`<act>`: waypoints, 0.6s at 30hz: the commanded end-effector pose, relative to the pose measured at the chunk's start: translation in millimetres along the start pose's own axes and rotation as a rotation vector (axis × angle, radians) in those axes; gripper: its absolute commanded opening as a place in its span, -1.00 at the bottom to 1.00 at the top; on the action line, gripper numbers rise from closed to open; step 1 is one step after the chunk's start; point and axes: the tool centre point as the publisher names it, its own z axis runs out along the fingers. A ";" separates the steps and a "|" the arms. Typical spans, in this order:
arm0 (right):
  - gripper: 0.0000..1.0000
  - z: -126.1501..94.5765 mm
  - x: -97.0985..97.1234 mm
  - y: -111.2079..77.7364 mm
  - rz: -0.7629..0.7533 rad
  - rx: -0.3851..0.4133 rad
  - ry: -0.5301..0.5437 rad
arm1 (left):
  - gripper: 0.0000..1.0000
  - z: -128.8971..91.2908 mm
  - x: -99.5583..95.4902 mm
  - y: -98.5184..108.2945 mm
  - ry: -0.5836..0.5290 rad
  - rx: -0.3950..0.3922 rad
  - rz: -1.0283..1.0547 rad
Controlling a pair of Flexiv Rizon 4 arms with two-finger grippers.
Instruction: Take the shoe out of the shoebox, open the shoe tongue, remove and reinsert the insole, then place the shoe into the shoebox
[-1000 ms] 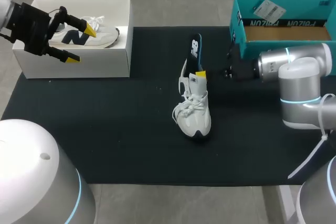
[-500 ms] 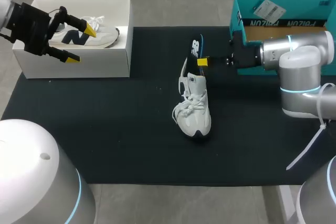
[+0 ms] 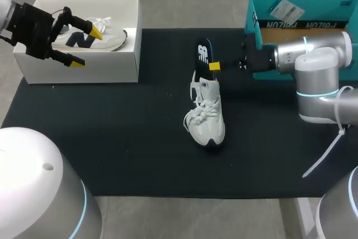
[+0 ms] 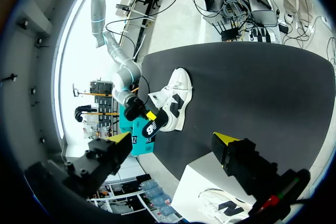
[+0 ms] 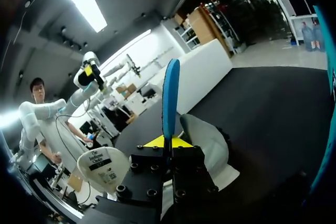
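A white sneaker [image 3: 206, 117] lies on the black mat [image 3: 112, 138], toe toward me. Just behind its heel my right gripper [image 3: 214, 66] is shut on a dark insole [image 3: 203, 52], which stands on edge above the heel opening. In the right wrist view the insole's blue edge [image 5: 169, 95] rises from between the yellow tips of that gripper [image 5: 167, 141], with the sneaker [image 5: 209, 139] just beyond. My left gripper [image 3: 86, 46] hangs open over the white shoebox [image 3: 84, 71], which holds a second sneaker [image 3: 84, 38]. The left wrist view shows its gripper [image 4: 173, 138] wide apart, with nothing between the fingers.
A teal shoebox [image 3: 254, 26] stands at the mat's back right corner, right behind my right wrist. The white shoebox fills the back left corner. The mat's edges lie near the table's front and sides.
My right gripper moved a little from the sneaker's heel toward the back, to the insole already standing up out of the shoe, then closed on it. The left arm has not moved.
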 end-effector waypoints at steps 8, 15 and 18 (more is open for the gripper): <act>-1.00 8.3 9.8 -32.8 0.072 0.007 0.017 | 1.00 -0.2 -0.3 -0.5 0.003 -0.001 0.000; -1.00 13.3 16.8 -45.4 0.105 -0.003 0.023 | 1.00 -0.2 -0.3 -0.5 0.003 -0.001 0.000; -0.65 13.1 15.9 -43.1 0.095 -0.013 0.019 | 1.00 -0.2 -0.3 -0.5 0.003 -0.001 0.000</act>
